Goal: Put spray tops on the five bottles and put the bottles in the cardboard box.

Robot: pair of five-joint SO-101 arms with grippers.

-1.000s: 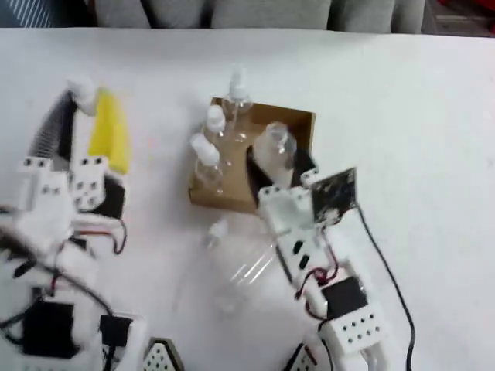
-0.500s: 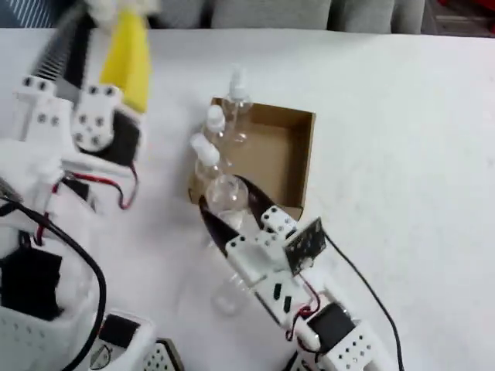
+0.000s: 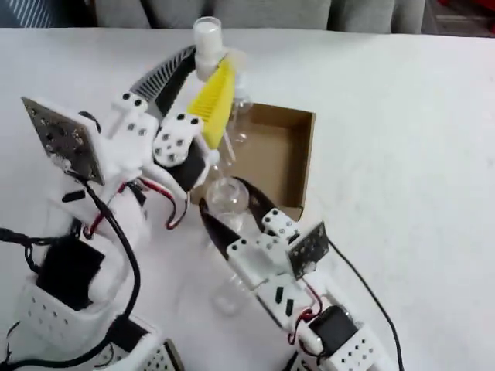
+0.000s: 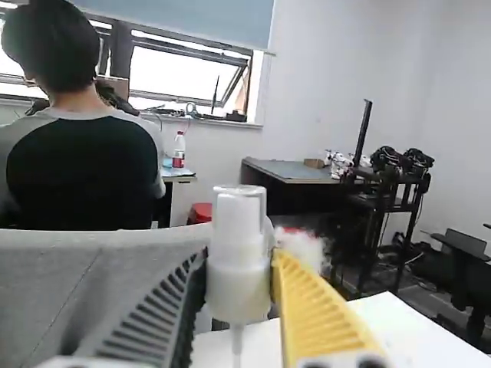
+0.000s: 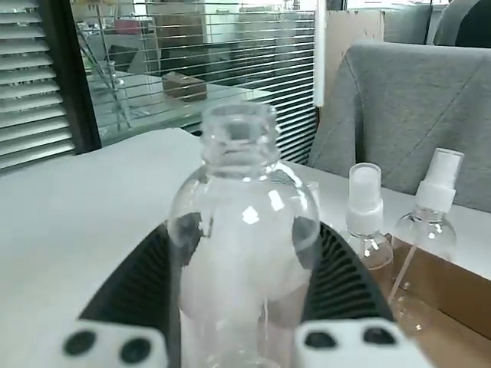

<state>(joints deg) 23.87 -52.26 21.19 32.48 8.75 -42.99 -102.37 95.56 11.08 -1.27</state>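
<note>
My left gripper (image 3: 207, 60) is shut on a white spray top (image 3: 207, 35), held high between its yellow and grey fingers above the cardboard box's far-left corner. The spray top (image 4: 238, 253) stands upright in that gripper (image 4: 238, 280), its tube pointing down. My right gripper (image 3: 227, 202) is shut on a clear bottle (image 3: 227, 195) with an open neck, just outside the cardboard box (image 3: 274, 151), at its front-left corner. That bottle (image 5: 242, 245) stands upright between the black fingers (image 5: 337, 276). Behind it, two capped bottles (image 5: 364, 222) (image 5: 430, 215) stand along the box's left side.
A capped bottle (image 3: 242, 104) shows past the yellow finger at the box's far-left corner. Another clear bottle (image 3: 226, 297) lies on the white table (image 3: 402, 116) beside the right arm. Grey chairs line the far edge. The box's right half is bare.
The left arm swung from the table's left side up and rightward, carrying the spray top over the box's left edge. The right gripper drew its bottle back from over the box, then stayed put.
</note>
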